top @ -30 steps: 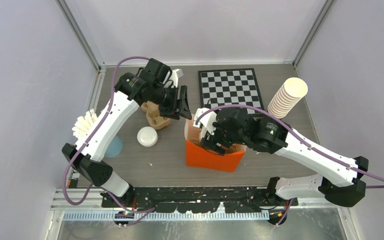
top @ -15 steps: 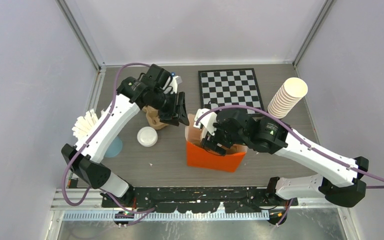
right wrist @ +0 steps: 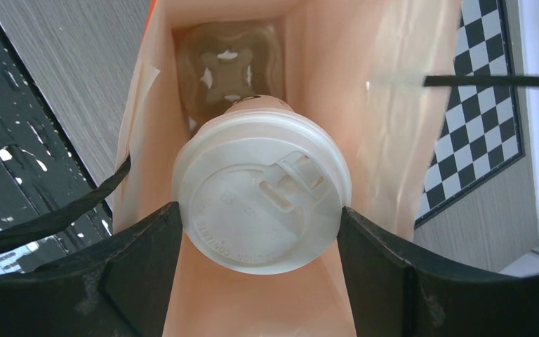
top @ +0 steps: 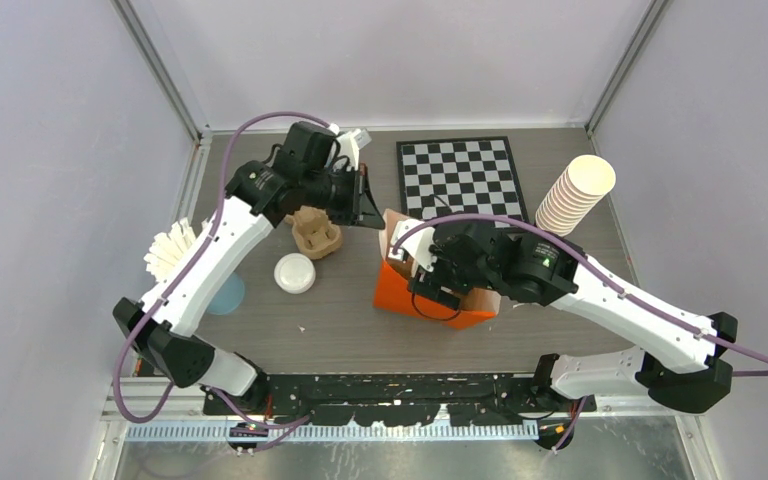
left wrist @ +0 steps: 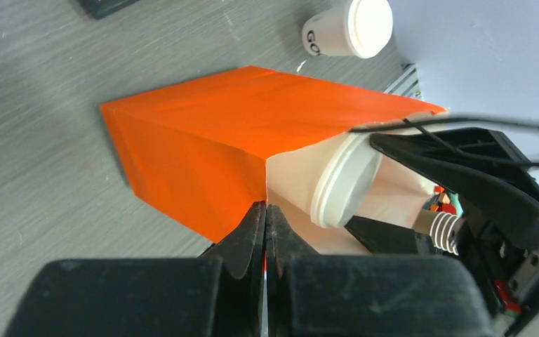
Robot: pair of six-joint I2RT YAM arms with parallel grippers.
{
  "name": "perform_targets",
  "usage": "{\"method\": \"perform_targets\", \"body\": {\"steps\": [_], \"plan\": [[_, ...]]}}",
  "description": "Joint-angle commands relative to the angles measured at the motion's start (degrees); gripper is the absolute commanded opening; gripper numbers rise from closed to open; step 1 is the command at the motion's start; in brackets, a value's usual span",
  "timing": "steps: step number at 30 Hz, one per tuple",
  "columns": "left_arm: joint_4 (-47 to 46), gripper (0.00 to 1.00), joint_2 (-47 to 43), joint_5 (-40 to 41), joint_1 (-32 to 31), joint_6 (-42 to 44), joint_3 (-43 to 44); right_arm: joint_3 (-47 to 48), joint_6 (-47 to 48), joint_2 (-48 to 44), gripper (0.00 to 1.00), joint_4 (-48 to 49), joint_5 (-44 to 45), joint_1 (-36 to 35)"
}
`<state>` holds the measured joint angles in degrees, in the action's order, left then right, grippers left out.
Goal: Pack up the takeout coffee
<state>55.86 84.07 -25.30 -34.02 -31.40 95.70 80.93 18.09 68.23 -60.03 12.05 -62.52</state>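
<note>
- White sticks (top: 166, 250), it seems, stand fanned in a blue cup at the left edge of the table (top: 330, 320), well apart from the work.
- The left gripper (left wrist: 265, 210) is clenched on the rim of the orange bag (left wrist: 189, 140), apparently tipping it and pulling its mouth wide for the other arm.
- A brown carrier (top: 316, 235) and a second lidded cup (top: 294, 272) stand just left of the bag, probably next in line.
- The right gripper (right wrist: 260, 228) grasps the coffee (right wrist: 260, 189) at its lid, inside the bag's mouth and above a pulp tray (right wrist: 228, 63) at the bottom; by the look of it the cup is not yet set down.
- A chessboard (top: 460, 175) lies behind the bag; a leaning cup stack (top: 575, 195) stands at the far right, neither in play.
- The table is grey wood-grain, boxed in by plain pale walls (top: 60, 200) and metal posts (top: 160, 70).
</note>
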Motion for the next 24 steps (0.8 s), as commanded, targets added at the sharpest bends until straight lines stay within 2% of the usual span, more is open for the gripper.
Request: {"method": "perform_targets", "body": {"steps": [1,6,10,12,14,15,18,21,24], "plan": [[-10.7,0.00,-4.4,-3.3,-0.1,3.6,-3.5,2.3,1.4,-1.5,0.61,-2.5,2.8,-0.3],[-16.0,0.00,-7.8,-4.1,0.0,6.1,-9.3,1.7,1.9,-2.1,0.61,-2.9,5.6,-0.2],[-13.5,0.03,-8.1,-3.1,-0.1,7.4,-10.7,-0.5,0.9,-2.3,0.60,-2.4,4.5,-0.3],[-9.1,0.12,-7.8,-3.2,0.0,7.8,-8.9,-2.2,-0.6,-2.7,0.60,-1.4,3.3,-0.3],[-2.9,0.29,-6.7,-2.9,-0.1,7.9,-4.3,-3.3,-2.1,-3.0,0.60,-1.0,2.3,-0.4],[-0.2,0.34,-6.4,-2.2,-0.1,7.5,-2.6,-3.4,-2.9,-3.1,0.60,-0.8,2.1,-0.4],[5.5,0.43,-6.8,-0.6,-0.1,4.8,-1.8,-3.8,-4.3,-3.6,0.60,0.3,1.3,-0.5],[4.6,0.53,-8.9,-2.8,0.0,0.1,-5.8,-4.0,-4.8,-3.2,0.60,0.7,1.0,-0.6],[3.3,0.56,-10.3,-4.0,0.0,-4.4,-9.0,-4.6,-6.1,-2.6,0.60,2.0,0.6,-0.7]]}}
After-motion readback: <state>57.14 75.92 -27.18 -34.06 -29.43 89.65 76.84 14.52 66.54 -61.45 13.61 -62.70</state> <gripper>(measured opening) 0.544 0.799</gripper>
